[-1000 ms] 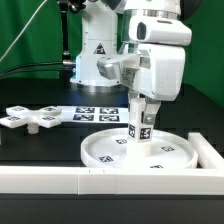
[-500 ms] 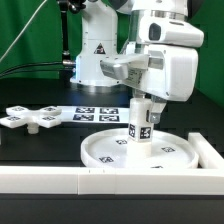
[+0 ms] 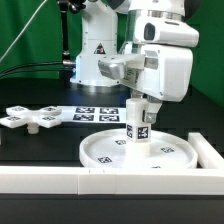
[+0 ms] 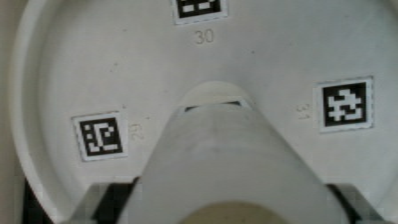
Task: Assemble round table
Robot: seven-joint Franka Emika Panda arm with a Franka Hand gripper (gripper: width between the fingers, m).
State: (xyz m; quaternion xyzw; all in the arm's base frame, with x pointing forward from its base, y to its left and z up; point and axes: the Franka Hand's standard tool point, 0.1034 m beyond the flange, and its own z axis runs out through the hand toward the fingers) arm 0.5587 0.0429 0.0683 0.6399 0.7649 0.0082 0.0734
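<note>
The large round disc (image 3: 105, 150) lies flat near the white wall, rim up. On its middle stands the short thick post (image 3: 139, 126), upright, with tags on its side. My gripper (image 3: 140, 103) comes down from above and is shut on the post's upper end. In the wrist view the post (image 4: 222, 140) fills the space between the dark fingers (image 4: 118, 200), and the disc (image 4: 107, 70) with its tags lies below. The flat cross-shaped piece (image 3: 30, 117) rests on the black table at the exterior view's left, well away from the gripper.
The marker board (image 3: 95, 112) lies flat behind the disc. A long white border wall (image 3: 100, 181) runs along the front and turns at the exterior view's right (image 3: 210, 152). The arm's base (image 3: 95, 60) stands at the back.
The jaws have closed onto the post. The post still stands on the disc.
</note>
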